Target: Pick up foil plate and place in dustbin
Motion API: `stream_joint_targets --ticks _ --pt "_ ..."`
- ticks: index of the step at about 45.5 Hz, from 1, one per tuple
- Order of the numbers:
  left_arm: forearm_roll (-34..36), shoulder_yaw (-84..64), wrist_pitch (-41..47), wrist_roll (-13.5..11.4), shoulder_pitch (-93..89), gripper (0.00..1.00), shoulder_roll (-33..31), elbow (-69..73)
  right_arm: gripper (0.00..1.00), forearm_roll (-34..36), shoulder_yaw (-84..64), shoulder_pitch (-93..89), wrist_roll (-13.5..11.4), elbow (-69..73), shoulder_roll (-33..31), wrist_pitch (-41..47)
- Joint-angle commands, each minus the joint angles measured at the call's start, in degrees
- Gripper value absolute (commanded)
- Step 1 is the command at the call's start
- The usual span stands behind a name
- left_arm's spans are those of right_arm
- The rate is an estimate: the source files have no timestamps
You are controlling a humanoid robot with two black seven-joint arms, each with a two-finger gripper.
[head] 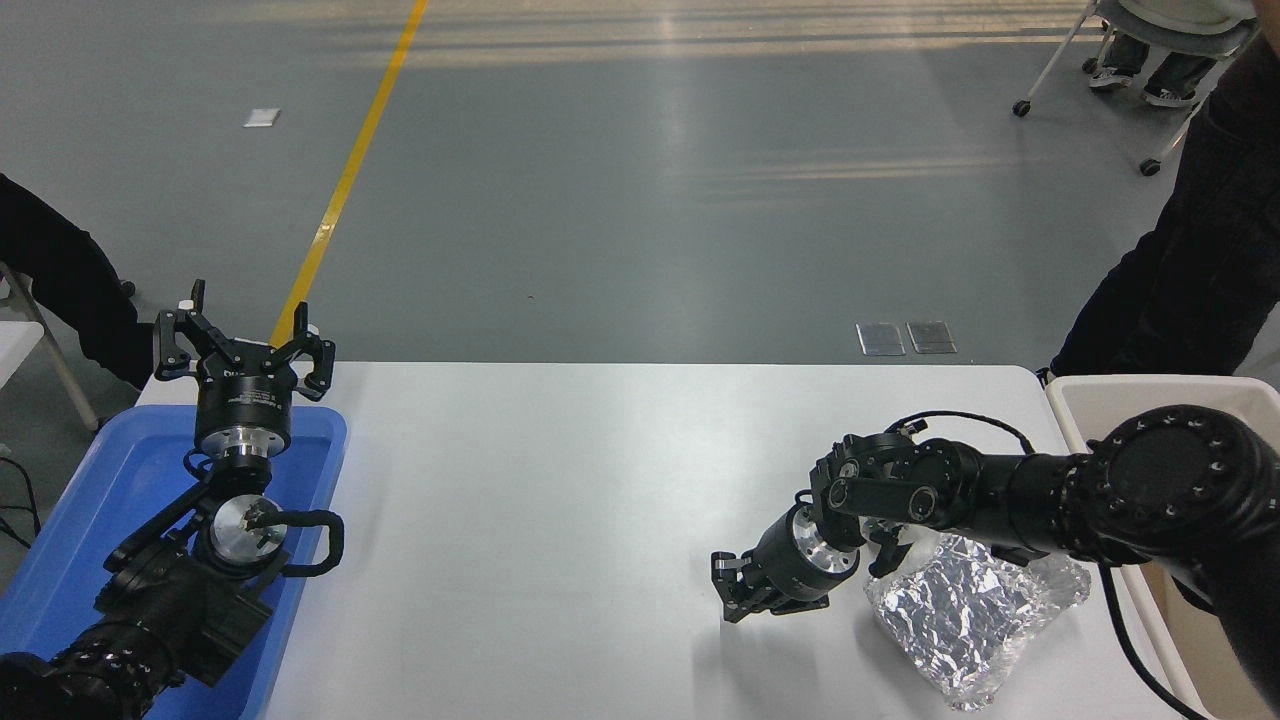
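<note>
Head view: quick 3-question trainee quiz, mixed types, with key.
1. True or false: the right tool is gripping the foil plate.
2. Where does the dustbin sit? A) off the table's right edge B) at the table's centre C) on the blue tray
3. Fill in: the left tool is held above the ____ tray.

Key:
1. False. The right tool points down at bare table, left of the foil plate, not touching it.
2. A. Only its cream rim shows, behind the right arm.
3. blue
</note>
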Motion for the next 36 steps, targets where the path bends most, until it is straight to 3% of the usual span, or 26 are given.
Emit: stream_joint_targets --ticks 1,21,24,27,28,29,31,36 --pt "-0.1 -0.1 0.0 0.1 0.0 0.99 0.0 0.0 0.00 0.0 -0.2 -0.1 0.1 0.0 0.0 0.0" --pt "-0.1 0.1 0.0 0.0 0.0 0.99 0.0 0.0 0.00 0.3 -0.4 5.1 -0.2 1.5 -0.2 3.2" --pt "-0.1 0.1 0.0 0.0 0.0 0.99 0.0 0.0 0.05 0.4 -0.4 8.9 -0.3 3.0 -2.1 4.7" --pt "-0.1 0.1 0.0 0.0 0.0 0.99 0.0 0.0 0.20 1.0 -0.4 13.6 -0.3 5.4 -4.7 5.8" --pt "-0.1 0.1 0.0 0.0 0.0 0.99 0.0 0.0 0.30 1.1 -0.4 15.2 -0.3 6.4 -5.5 6.3" --pt "-0.1 0.1 0.0 -0.1 0.0 0.99 0.0 0.0 0.45 1.1 -0.4 16.8 -0.3 7.4 -6.4 6.7" --pt "-0.1 0.1 0.0 0.0 0.0 0.99 0.1 0.0 1.00 1.2 -0.4 19.9 -0.4 9.0 -8.3 7.1" --pt "-0.1 0.1 0.0 -0.1 0.0 0.99 0.1 0.0 1.00 1.2 -0.5 28.1 -0.5 14.0 -14.0 8.8"
